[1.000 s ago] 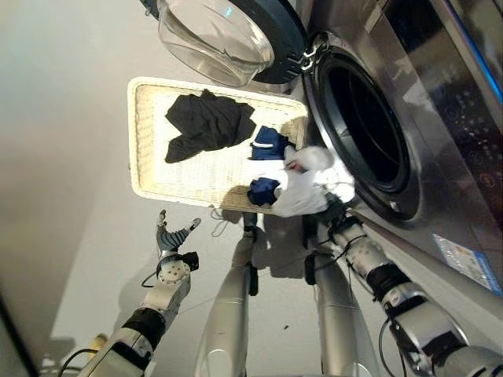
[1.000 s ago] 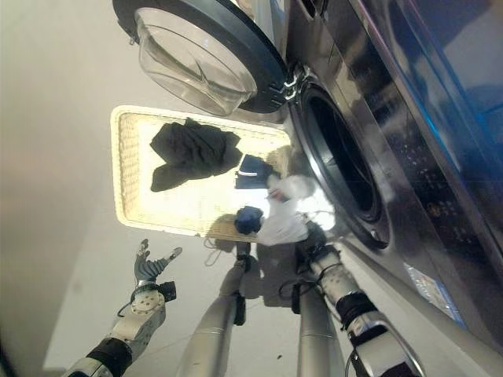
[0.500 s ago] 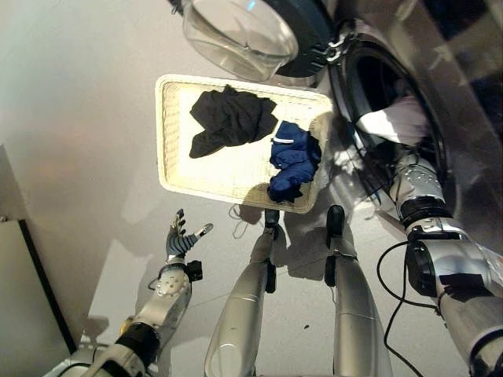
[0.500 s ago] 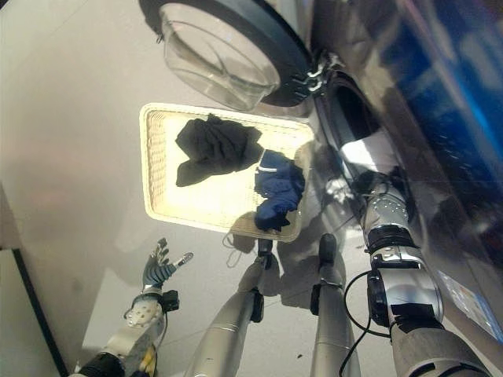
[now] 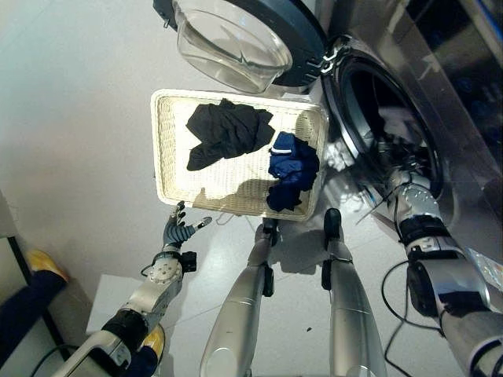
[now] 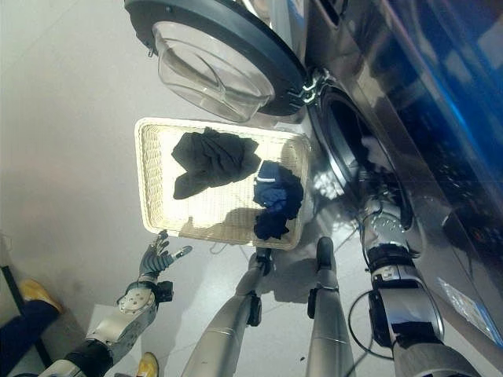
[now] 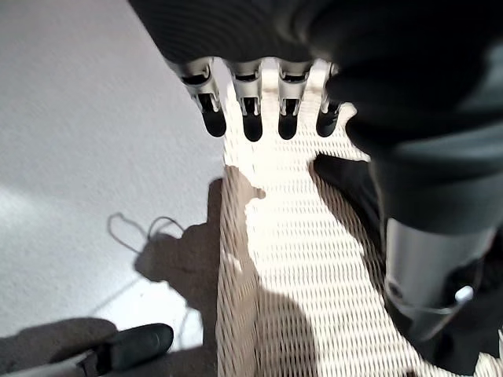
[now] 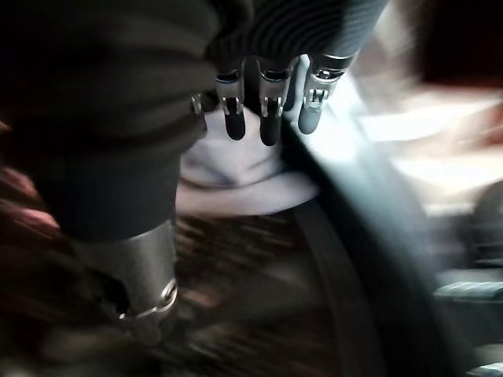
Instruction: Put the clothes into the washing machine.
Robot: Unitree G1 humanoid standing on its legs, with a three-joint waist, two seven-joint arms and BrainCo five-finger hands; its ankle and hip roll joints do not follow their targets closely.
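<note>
The washing machine [image 5: 343,110] stands at the right with its round door [image 5: 236,43] swung open. My right hand [image 8: 268,110] reaches into the drum's mouth, fingers straight. A white cloth [image 8: 236,169] lies just past them on the grey door seal, and it shows pale inside the drum [image 5: 399,122]. On the floor, a cream wicker basket [image 5: 169,157] holds a black garment [image 5: 228,129] and a blue garment [image 5: 292,169]. My left hand [image 5: 179,234] hovers open by the basket's near rim, holding nothing.
A person's dark trouser leg [image 5: 23,310] and yellow shoe [image 5: 41,263] stand at the lower left, and another yellow shoe [image 5: 154,342] is close to my left arm. Grey floor lies left of the basket.
The camera has shifted. My right hand carried the white cloth from above the basket's corner into the drum, and its fingers now rest straight beside it. The left hand stays open.
</note>
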